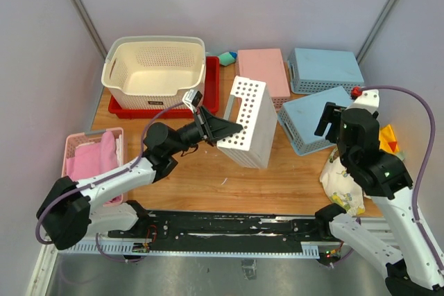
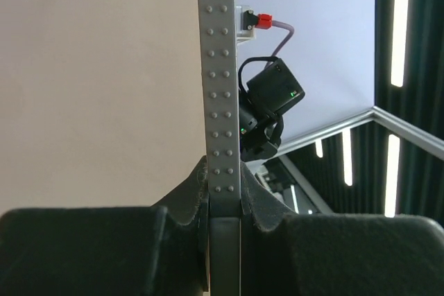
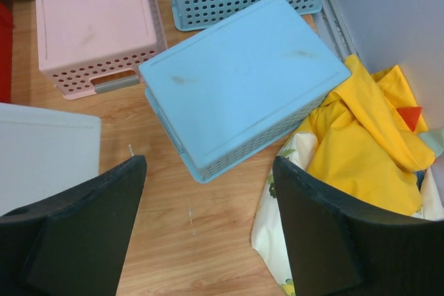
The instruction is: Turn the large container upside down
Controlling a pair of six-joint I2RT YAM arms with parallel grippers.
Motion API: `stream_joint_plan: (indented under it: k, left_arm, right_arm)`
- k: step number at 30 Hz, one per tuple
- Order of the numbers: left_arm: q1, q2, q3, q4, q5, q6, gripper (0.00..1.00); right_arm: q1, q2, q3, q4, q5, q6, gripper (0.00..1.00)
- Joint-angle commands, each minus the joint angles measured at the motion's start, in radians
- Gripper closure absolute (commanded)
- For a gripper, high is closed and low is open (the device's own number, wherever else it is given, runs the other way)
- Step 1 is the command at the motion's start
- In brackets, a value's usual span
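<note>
Beyond the left hand [image 1: 231,129], pinched on the white basket [image 1: 253,121], the cream basket [image 1: 112,74] sits upright.

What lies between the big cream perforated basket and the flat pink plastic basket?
Top view: beside the cream basket, the shallow red tray's rim, then a small green-blue object.

Baskets: six in all.
Cream basket [image 1: 149,98]: one.
White basket [image 1: 253,126]: one.
Pink baskets [image 1: 263,71] [image 1: 70,154]: two.
Blue baskets [image 1: 326,68] [image 1: 309,123]: two.
Red tray [image 1: 213,88]: one.
Cloths: three: pink cloth [image 1: 94,157], yellow cloth [image 1: 388,136], patterned cloth [image 1: 343,181].
Small teal item [image 1: 227,58]: one.
Robot arms [image 1: 111,178] [image 1: 368,154]: two.
</note>
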Motion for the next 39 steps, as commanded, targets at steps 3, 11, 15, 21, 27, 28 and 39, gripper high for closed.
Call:
stream_joint_plan:
  k: [3, 11, 15, 21, 27, 28, 39]
  left_arm:
    - [0.031, 0.005, -0.171, 0.413, -0.067, -0.23, 1.0]
    - [0.043, -0.026, -0.441, 0.614, -0.182, -0.36, 1.0]
    - [0.065, -0.033, -0.566, 0.689, -0.214, -0.403, 1.0]
    - [0.126, -0.175, -0.68, 0.4, -0.165, -0.291, 0.57]
    - [0.145, -0.525, -0.547, -0.471, -0.215, 0.061, 0.08]
    - [0.145, -0.562, -0.516, -0.585, -0.233, 0.123, 0.04]
    - [0.147, -0.394, -0.221, -1.181, -0.356, 0.591, 0.01]
  right_arm:
    - [-0.002, -0.014, -0.009, 0.007, -0.018, -0.02, 0.24]
    - [-0.002, 0.021, -0.045, 0.019, -0.074, 0.0, 0.24]
    - [-0.002, 0.051, -0.057, 0.036, -0.112, 0.013, 0.24]
    - [-0.002, 0.086, -0.084, 0.052, -0.18, 0.035, 0.24]
    - [-0.002, 0.103, -0.135, 0.08, -0.278, 0.057, 0.22]
    - [-0.001, 0.108, -0.143, 0.084, -0.293, 0.057, 0.22]
    - [-0.002, 0.169, -0.169, 0.118, -0.392, 0.063, 0.21]
